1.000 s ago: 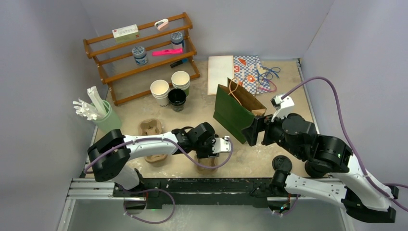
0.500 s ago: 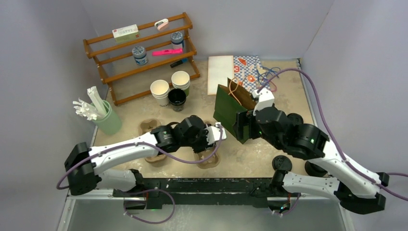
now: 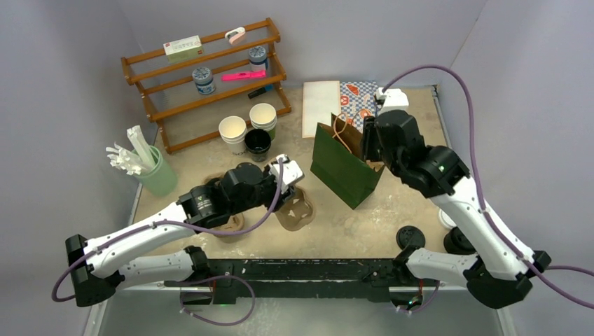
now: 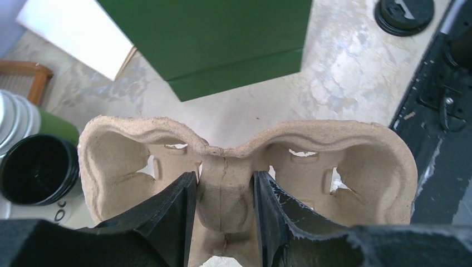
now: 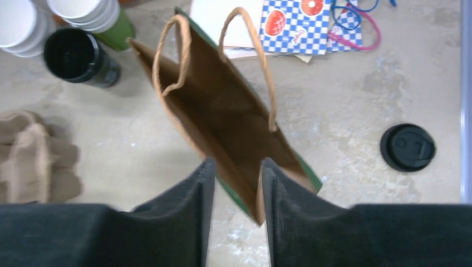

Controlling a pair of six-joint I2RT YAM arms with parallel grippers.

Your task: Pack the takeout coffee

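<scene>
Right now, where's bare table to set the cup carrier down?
Bare patch bordered by the cup carrier, green bag and black lid, at the near edge. Crowded back-left around the cups and rack; papers fill behind the bag.

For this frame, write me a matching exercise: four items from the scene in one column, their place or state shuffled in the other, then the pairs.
1. cardboard cup carrier
2. green paper bag
3. loose black lid
4. black cup

a. standing open, handles up
b. upright beside the white cups
c. lying flat by itself
d. gripped by the left gripper

Pairs: 1-d, 2-a, 3-c, 4-b
</scene>
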